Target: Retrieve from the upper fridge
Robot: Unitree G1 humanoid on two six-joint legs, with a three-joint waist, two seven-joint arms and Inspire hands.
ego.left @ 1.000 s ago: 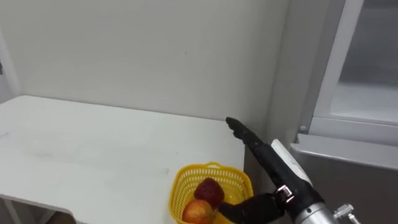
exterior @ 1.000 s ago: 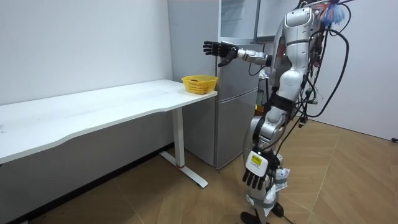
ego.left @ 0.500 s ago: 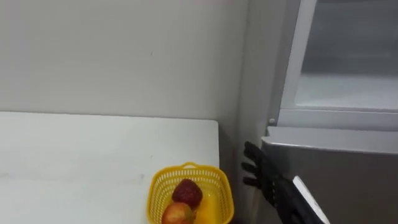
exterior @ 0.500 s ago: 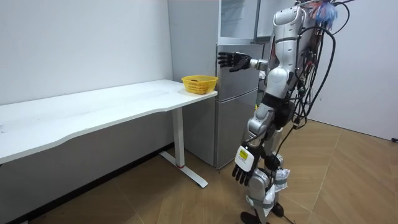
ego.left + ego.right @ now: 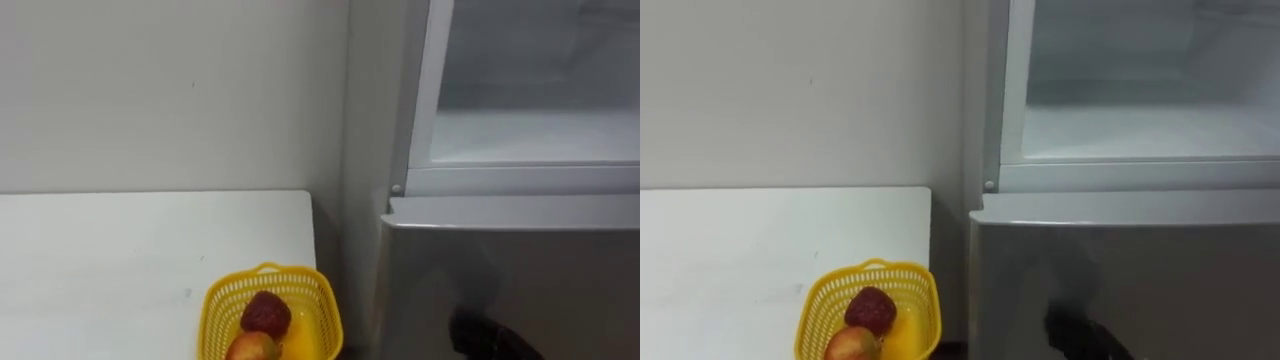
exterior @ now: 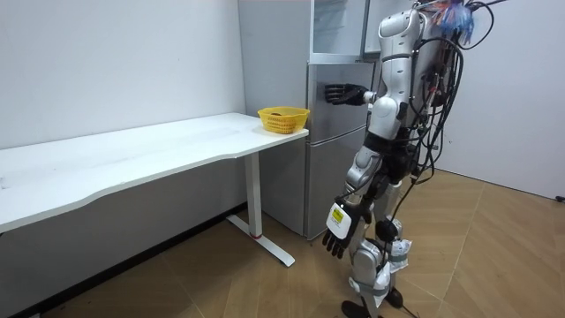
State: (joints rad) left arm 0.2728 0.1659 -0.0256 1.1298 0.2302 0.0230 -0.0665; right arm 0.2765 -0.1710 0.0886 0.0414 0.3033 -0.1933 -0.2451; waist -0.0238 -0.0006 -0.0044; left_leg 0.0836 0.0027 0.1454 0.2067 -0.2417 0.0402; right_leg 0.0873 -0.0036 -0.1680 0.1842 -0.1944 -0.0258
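The fridge's upper compartment (image 5: pixel 530 140) stands open, and its white shelf looks bare. Below it is the shut grey lower door (image 5: pixel 520 270). My right hand (image 5: pixel 488 338) is raised in front of that lower door, with its fingers straight, holding nothing; the room view shows the right hand (image 6: pixel 340 93) at chest height. My left hand (image 6: pixel 336 240) hangs by my leg with relaxed fingers. A yellow basket (image 5: pixel 325 305) on the white table (image 5: pixel 120 260) holds a dark red fruit (image 5: pixel 265 312) and a red-yellow apple (image 5: pixel 250 347).
I stand facing the fridge (image 6: pixel 340 159), which is right beside the table's end (image 6: pixel 265 141). A white wall (image 5: pixel 170 90) runs behind the table. Wooden floor (image 6: pixel 494 256) lies open behind me.
My body and view have turned from the table to the fridge. The right hand has dropped from above the basket and drawn back to the front of the lower door.
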